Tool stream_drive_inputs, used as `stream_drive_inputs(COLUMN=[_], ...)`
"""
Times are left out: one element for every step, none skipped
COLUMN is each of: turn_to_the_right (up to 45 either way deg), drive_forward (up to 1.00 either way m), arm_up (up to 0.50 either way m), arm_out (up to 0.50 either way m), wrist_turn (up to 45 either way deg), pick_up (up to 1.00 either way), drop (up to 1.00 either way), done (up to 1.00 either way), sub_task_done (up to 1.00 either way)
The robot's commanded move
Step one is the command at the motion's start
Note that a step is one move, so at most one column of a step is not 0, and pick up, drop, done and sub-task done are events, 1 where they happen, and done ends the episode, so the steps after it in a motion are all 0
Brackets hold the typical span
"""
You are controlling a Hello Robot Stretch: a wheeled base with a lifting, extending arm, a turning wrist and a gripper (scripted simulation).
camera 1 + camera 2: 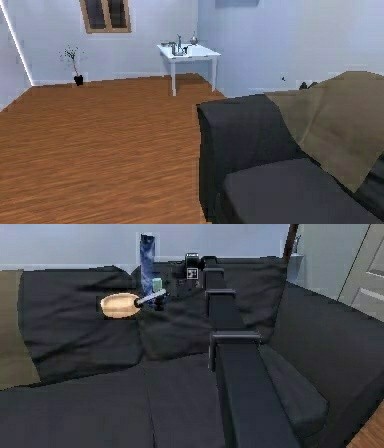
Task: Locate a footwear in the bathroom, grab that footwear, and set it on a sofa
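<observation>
Dark two-finger gripper (153, 296) is reaching near a tan oval object (120, 304) against the charcoal fabric sofa (90, 349), hold impossible to tell; setting it flat mid-cushion seems best.

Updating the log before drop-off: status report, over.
Gripper out at the dark sofa; can't tell whether it holds anything. Tan oval thing, likely the footwear, by its tip at the sofa's back cushions. Blue upright thing just behind.

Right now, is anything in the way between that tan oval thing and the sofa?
Nothing visible is. The tan oval thing shows by the gripper, right against the dark sofa. I cannot tell whether it is held.
</observation>
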Motion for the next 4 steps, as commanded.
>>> stream_drive_inputs(turn_to_the_right=[0.0, 0.0, 0.0, 0.0], drive_forward=[0.00, 0.00, 0.00, 0.00], arm_up=[0.00, -0.24, -0.32, 0.00], arm_out=[0.00, 0.00, 0.00, 0.00], wrist_turn=[6.0, 0.0, 0.0, 0.0], pick_up=[0.00, 0.00, 0.00, 0.00], drop=[0.00, 0.00, 0.00, 1.00], done=[0.00, 0.00, 0.00, 0.00], sub_task_done=[0.00, 0.00, 0.00, 0.00])
